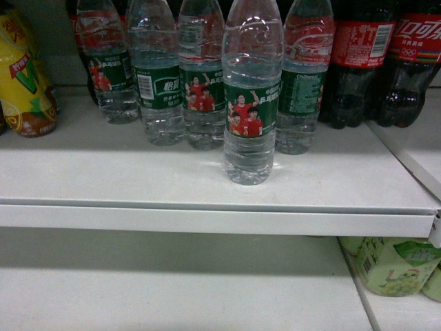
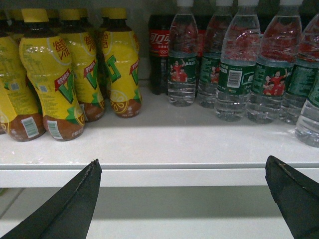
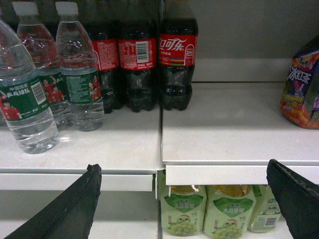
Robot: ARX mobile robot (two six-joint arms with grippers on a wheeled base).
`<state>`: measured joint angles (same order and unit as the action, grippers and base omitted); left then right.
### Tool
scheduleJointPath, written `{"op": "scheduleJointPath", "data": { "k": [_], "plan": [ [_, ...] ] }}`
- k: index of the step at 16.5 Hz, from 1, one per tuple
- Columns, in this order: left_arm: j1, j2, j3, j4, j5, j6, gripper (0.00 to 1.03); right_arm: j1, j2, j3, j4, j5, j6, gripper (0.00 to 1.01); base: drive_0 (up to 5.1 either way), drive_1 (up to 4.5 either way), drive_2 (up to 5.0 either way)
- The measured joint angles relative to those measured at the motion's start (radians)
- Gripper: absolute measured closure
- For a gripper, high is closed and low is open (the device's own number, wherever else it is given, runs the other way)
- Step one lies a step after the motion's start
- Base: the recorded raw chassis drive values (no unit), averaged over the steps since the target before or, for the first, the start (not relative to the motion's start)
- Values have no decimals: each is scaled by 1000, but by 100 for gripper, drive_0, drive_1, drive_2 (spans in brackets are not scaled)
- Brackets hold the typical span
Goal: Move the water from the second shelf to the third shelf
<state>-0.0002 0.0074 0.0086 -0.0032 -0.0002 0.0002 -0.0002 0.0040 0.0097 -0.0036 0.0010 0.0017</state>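
Head view: the water point(image 1: 252, 89) is standing alone at frame centre, forward on the shelf point(image 1: 207, 200), not yet grasped. Left wrist view: the left claw point(image 2: 182, 191) is gaping wide, empty. Right wrist view: the right claw point(image 3: 182, 194) is likewise hanging open, needing to approach the bottle at far left.

White metal shelf point(image 1: 207, 221), lower shelf point(image 1: 172, 289) beneath; dim, shadowed rear.
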Motion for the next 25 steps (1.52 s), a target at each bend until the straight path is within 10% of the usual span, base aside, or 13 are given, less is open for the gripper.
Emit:
{"op": "scheduleJointPath", "data": {
  "k": [11, 13, 17, 25],
  "plan": [
    [0, 0, 0, 0, 0, 0, 5, 0, 0, 0, 0, 0, 0, 3, 0, 0, 0],
    [0, 0, 0, 0, 0, 0, 5, -14, 60, 6, 20, 19, 69, 3, 0, 0, 0],
    [0, 0, 0, 0, 0, 0, 5, -170, 431, 194, 314, -160, 141, 3, 0, 0, 0],
    [0, 0, 0, 0, 0, 0, 5, 182, 1021, 330, 658, -59, 153, 3, 0, 0, 0]
  ]
}}
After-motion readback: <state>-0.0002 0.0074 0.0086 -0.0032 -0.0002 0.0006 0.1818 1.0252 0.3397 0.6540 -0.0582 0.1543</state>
